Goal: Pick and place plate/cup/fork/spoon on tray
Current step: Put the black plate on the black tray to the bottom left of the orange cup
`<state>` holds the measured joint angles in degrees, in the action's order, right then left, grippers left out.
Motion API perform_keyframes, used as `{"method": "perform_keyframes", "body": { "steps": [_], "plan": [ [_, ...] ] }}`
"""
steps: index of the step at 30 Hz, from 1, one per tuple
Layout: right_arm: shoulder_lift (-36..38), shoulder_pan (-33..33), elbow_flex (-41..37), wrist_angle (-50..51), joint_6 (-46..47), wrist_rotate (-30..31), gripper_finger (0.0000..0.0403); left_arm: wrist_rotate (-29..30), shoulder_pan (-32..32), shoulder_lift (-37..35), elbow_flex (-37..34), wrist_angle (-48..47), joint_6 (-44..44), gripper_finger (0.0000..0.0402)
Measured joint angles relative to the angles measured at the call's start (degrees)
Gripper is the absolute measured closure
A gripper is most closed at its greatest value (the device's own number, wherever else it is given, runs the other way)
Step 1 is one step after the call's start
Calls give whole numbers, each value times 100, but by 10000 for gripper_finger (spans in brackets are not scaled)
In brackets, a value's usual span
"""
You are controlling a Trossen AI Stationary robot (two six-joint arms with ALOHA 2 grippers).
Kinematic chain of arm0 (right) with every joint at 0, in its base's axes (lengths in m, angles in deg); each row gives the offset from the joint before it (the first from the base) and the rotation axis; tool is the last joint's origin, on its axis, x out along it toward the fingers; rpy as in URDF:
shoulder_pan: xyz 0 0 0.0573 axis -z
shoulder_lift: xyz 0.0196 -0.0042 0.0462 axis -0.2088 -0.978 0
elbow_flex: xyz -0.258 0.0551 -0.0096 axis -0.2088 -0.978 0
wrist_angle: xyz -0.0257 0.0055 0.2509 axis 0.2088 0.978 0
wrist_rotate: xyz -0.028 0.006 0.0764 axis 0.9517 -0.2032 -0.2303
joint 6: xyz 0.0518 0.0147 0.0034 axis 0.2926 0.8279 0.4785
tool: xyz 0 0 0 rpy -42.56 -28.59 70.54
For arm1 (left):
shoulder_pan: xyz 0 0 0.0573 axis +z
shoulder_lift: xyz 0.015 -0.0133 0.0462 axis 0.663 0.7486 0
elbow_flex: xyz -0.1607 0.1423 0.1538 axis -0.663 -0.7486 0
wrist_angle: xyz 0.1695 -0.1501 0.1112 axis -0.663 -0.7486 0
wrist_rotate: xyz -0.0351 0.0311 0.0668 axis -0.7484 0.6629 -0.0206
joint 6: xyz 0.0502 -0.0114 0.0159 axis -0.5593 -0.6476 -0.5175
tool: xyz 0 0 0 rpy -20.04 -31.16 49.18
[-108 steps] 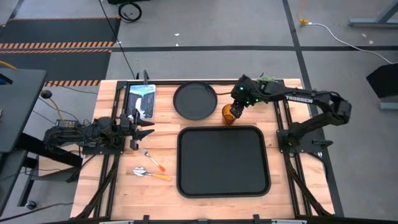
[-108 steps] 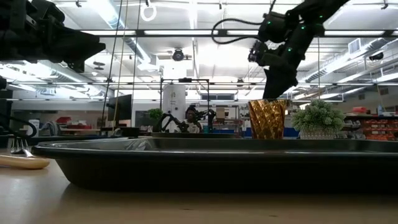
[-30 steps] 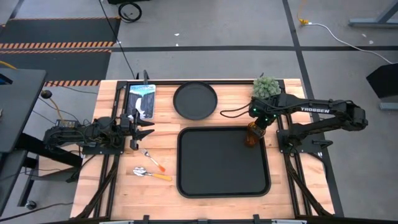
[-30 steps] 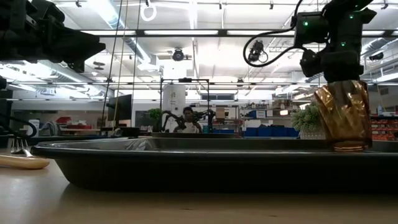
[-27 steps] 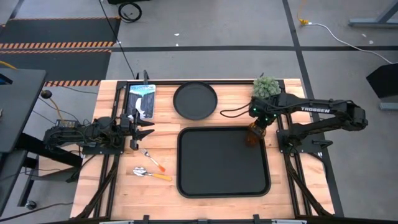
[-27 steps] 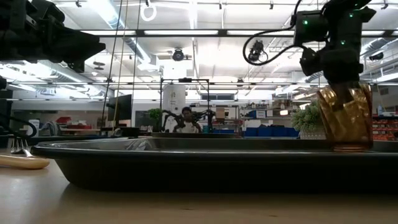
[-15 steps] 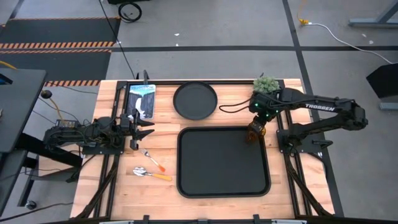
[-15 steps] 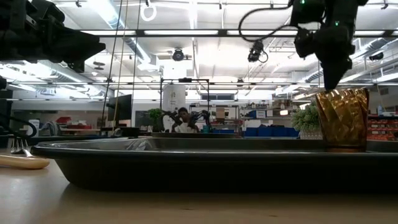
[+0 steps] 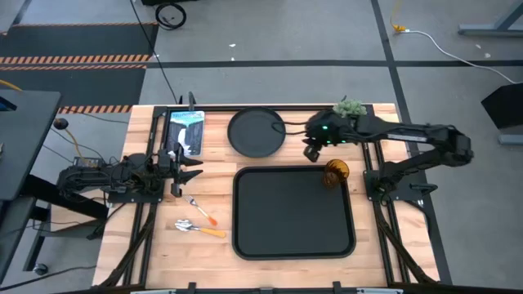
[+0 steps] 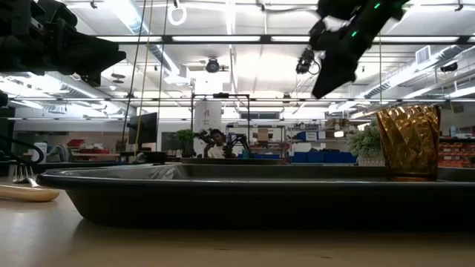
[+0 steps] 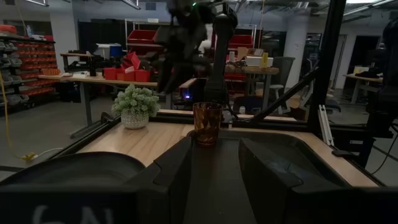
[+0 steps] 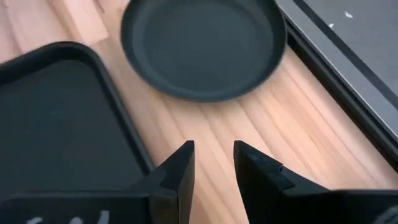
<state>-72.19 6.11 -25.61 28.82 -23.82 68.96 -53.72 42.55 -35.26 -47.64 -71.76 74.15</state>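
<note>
Now ribbed amber cup [image 9: 336,172] upright on flat rectangular tray [image 9: 292,243].

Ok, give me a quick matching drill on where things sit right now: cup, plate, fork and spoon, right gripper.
Things:
1. translucent amber textured cup
2. round matte black plate
3. orange-handled fork and spoon
4. right gripper

Places:
A. on bare wood left of the tray
B. upright in the large black rectangular tray's far right corner
C. above the wood between plate and cup, empty
D. on the table beyond the tray

Pairs: 1-B, 2-D, 3-A, 4-C
</note>
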Motion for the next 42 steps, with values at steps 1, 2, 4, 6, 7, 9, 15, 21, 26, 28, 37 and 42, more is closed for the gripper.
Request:
{"method": "perform_keyframes", "body": {
  "steps": [1, 2, 4, 6, 7, 9, 15, 21, 26, 28, 37, 42],
  "plan": [
    [-201, 12, -4, -118, -154, -18, 284, -2, 0, 0, -2, -2, 0, 260],
    [-416, 14, -10, -270, -339, -30, 284, -2, -1, 0, -1, -1, 0, 260],
    [-806, 8, -7, -630, -738, -63, 284, -2, 0, 0, 0, -1, 0, 260],
    [-1198, 11, 121, -843, -1087, -132, 284, -2, -2, 0, -2, 0, 0, 260],
    [-1396, 24, 225, -915, -1257, -206, 284, 0, -2, 0, 0, 0, 0, 260],
    [-1772, 27, 462, -936, -1598, -268, 284, -2, 0, 0, -1, 0, 0, 260],
    [-2758, -48, 1198, -929, -2375, -240, 285, 0, 0, 0, 0, 0, 0, 260],
    [-3409, -386, 1593, -931, -3332, -138, 285, 0, -1, 0, -1, 0, 0, 260],
    [-3769, -677, 1645, -1035, -4178, 493, 285, -2, 0, 0, -1, 0, 0, 260],
    [-3884, -756, 1646, -1137, -4468, 743, 284, 0, -1, 0, -1, 0, 0, 260],
    [-4059, -844, 1648, -1524, -4764, 1107, 283, -1, -2, 0, -1, -1, 1, 260],
    [-4057, -774, 1645, -1370, -4764, 785, 297, -2, -2, 0, -2, 2, 0, 260]
  ]
}}
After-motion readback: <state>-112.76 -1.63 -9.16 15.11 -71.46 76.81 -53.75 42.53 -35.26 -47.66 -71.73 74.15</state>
